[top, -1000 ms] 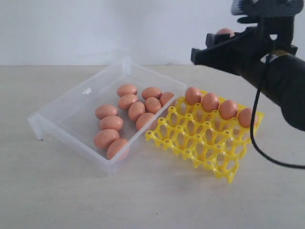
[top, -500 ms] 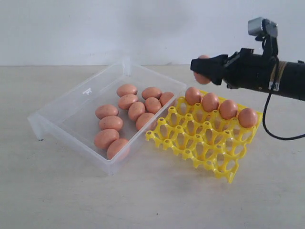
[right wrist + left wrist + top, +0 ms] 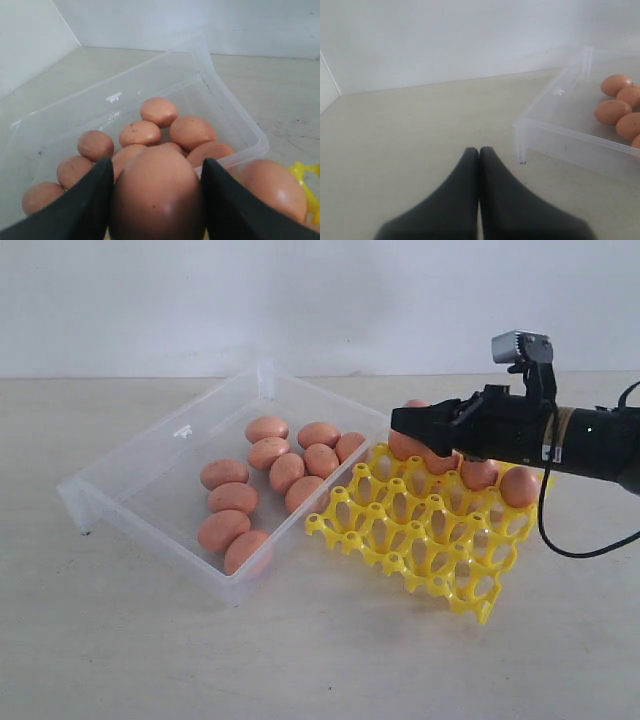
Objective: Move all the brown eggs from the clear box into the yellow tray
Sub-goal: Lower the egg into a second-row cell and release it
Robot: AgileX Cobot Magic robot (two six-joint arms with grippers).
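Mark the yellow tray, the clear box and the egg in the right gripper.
yellow tray (image 3: 437, 585), exterior view, front lattice edge.
clear box (image 3: 165, 475), exterior view, bare floor.
held egg (image 3: 157, 195), right wrist view, middle of shell.

We see a pale beige tabletop (image 3: 140, 650) that runs back to a white wall (image 3: 300, 300). Two things lie directly on it. The box (image 3: 150, 470) is at about nine o'clock from the middle and stands on small feet. The tray (image 3: 455, 590) is at about three o'clock. They sit side by side, and we cannot tell whether they touch.
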